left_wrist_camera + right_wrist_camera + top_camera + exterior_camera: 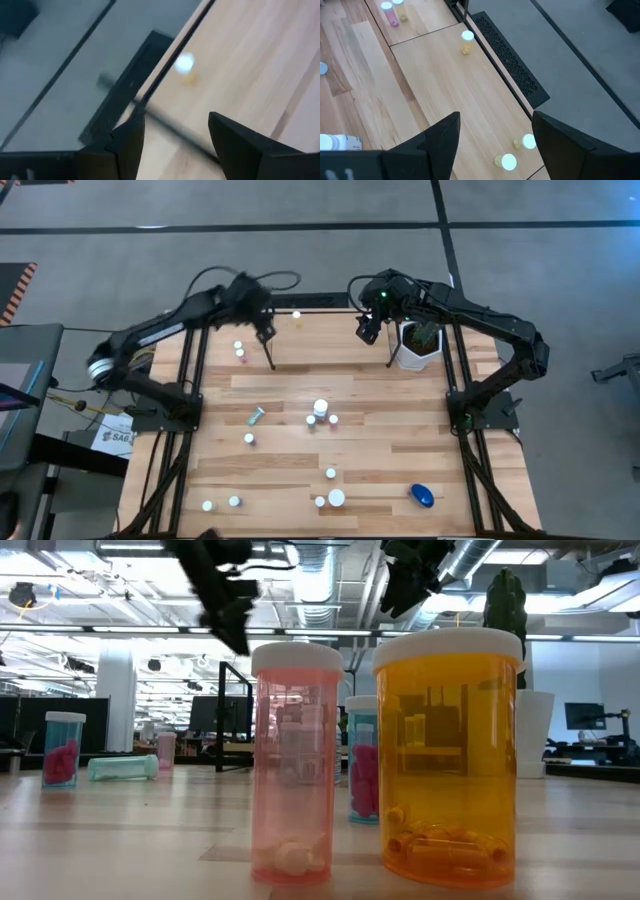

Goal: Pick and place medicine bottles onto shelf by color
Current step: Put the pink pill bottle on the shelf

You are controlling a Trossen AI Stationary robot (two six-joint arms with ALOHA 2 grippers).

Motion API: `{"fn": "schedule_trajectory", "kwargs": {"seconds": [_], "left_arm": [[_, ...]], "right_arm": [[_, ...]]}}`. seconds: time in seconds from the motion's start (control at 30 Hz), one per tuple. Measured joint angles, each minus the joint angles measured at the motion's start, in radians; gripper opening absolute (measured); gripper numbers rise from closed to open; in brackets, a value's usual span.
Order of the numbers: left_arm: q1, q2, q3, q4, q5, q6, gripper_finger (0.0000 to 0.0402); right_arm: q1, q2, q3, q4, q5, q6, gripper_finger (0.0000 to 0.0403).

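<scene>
- High view: left gripper [262, 323] over the far edge of the wooden table [400, 450], blurred, above the shelf [300, 315] that runs along that edge. Right gripper [366, 328] also at the far edge, just beside the white pot with plant [418, 345]. One yellow bottle [297, 316] on the shelf between the two grippers. Other medicine bottles [320, 412] scattered over the table; teal one [256, 416] lying on its side; blue oval object [422, 496] near the front right corner.
- Low view: pink bottle [296, 760] and orange bottle [450, 755] upright, close to the camera, side by side. Both arms enter from above, raised off the table.
- Left wrist view: fingers [127, 145] apart, nothing between them; yellow bottle [185, 67] ahead on the wood.
- Right wrist view: fingers [445, 135] wide apart, empty; yellow bottles [467, 42] standing on the boards below.
</scene>
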Motion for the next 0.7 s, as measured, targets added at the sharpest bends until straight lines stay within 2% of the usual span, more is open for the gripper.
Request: {"fn": "schedule_trajectory", "kwargs": {"seconds": [0.17, 0.3, 0.53, 0.7], "left_arm": [[-0.034, -0.188, -0.213, 0.014, -0.099, -0.179, 0.0209], [-0.044, -0.253, -0.300, -0.019, -0.117, -0.365, 0.0209], [-0.058, -0.224, -0.327, -0.155, -0.107, -0.725, 0.0219], [-0.080, -0.181, -0.328, -0.232, -0.131, -0.858, 0.0233]], "right_arm": [[0.000, 0.000, 0.000, 0.000, 0.000, 0.000, 0.0270], [0.000, 0.000, 0.000, 0.000, 0.000, 0.000, 0.0270], [0.000, 0.000, 0.000, 0.001, 0.000, 0.000, 0.0270], [0.000, 0.000, 0.000, 0.000, 0.000, 0.000, 0.0270]]}}
